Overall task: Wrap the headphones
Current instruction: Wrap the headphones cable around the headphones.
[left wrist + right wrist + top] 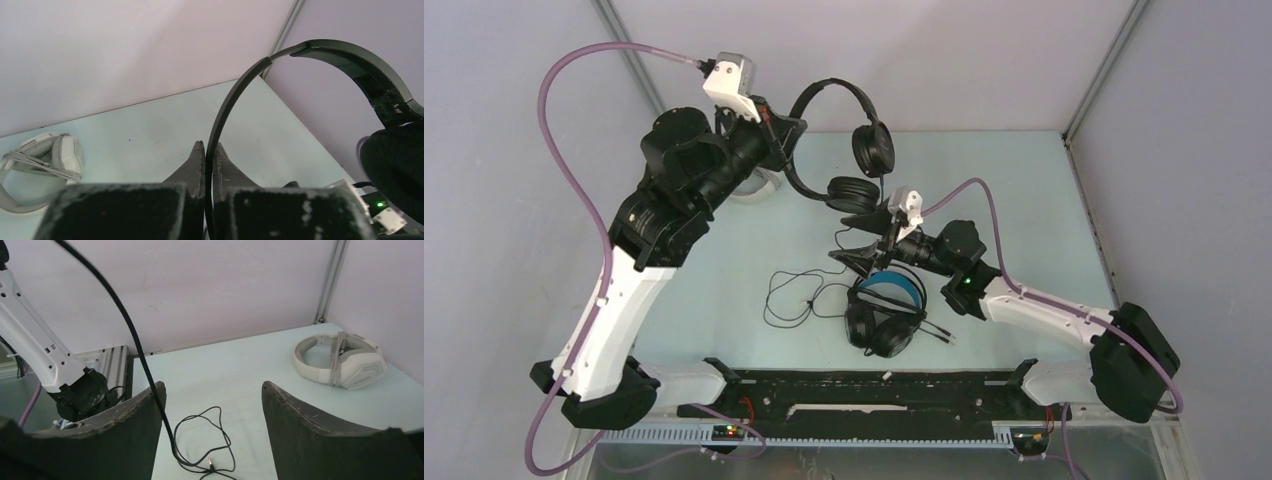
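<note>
My left gripper (787,133) is raised at the back and shut on the thin headband of the small black headphones (829,92). In the left wrist view (210,152) the band (235,90) runs up between the closed fingers. Its ear cups (871,148) hang in the air. Its cord (125,320) drops past the inner edge of my right gripper's left finger (135,415) to a loose loop on the table (796,296). My right gripper (838,237) is open and empty, also in its wrist view (212,386). The bulky black pair with blue lining (886,308) lies below it.
The white-grey headset (345,360) lies at the back left of the table, its cord wound round it, partly hidden by my left arm in the top view (762,188). Grey walls close in the back and sides. A black rail (864,385) runs along the near edge.
</note>
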Motion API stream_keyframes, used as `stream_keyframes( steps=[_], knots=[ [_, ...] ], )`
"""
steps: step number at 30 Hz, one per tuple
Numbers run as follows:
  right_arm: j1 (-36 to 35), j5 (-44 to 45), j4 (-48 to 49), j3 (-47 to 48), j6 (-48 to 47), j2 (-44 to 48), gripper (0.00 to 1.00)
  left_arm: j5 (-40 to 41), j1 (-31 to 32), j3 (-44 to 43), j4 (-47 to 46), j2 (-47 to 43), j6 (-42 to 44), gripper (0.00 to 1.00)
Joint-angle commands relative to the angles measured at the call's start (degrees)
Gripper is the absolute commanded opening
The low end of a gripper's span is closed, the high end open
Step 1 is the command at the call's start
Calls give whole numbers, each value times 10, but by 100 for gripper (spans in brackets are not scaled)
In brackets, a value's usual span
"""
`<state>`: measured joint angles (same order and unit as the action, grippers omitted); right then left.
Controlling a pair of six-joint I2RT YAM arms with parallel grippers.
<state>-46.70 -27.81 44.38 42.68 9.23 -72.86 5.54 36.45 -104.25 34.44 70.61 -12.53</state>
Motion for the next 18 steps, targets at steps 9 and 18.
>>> stream_keyframes(
  steps=[9,18],
  knots=[
    [-20,-30,134,-9,50,-64,46,-14,-1,-1,-50,-23,-32,0],
    [50,-29,153,-20,84,-48,0,-108,-1,-6,-7,-37,-33,0]
  ],
)
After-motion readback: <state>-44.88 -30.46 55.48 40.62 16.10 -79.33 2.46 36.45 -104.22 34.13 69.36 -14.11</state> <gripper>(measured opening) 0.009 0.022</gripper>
